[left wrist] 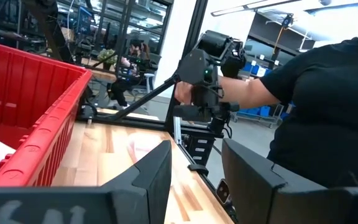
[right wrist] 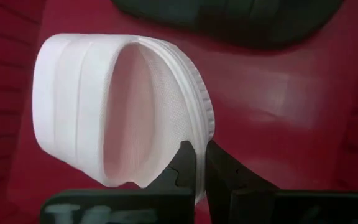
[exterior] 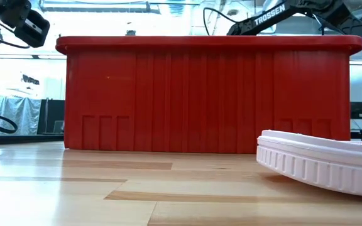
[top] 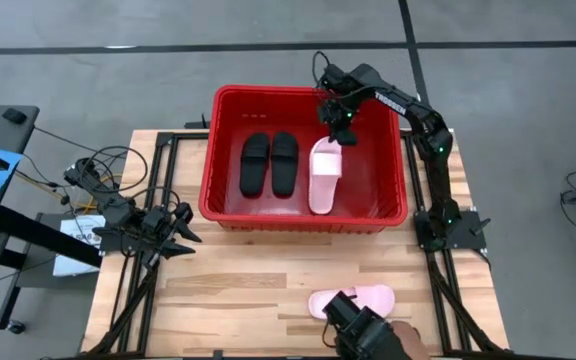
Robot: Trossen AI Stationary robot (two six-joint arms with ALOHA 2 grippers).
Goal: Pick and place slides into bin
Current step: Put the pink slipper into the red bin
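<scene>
The red bin (top: 303, 215) stands at the table's far middle and fills the low view (exterior: 206, 94). Two black slides (top: 269, 163) lie side by side on its floor at the left, and a pink slide (top: 323, 178) lies lengthwise at the right. My right gripper (top: 340, 128) reaches down into the bin, shut on the far end of that pink slide (right wrist: 104, 112). A second pink slide (top: 360, 298) lies sole-down on the table near the front edge (exterior: 319, 163). My left gripper (top: 180, 234) waits open and empty at the table's left (left wrist: 194, 180). My right gripper pinches the pink slide's sole rim (right wrist: 199, 194) beside the wide strap, at the slide's far end, between its two fingers (right wrist: 184, 163). The fingers come from above, slanting down into the bin. The slide's near end (top: 319, 205) lies on the bin floor.
A person in a black top (left wrist: 316, 106) stands at the table's near right side. The person's hand holds a black hand-held device (top: 360, 325) at the pink slide on the table. Bare wood lies between the bin and the front edge (top: 248, 280).
</scene>
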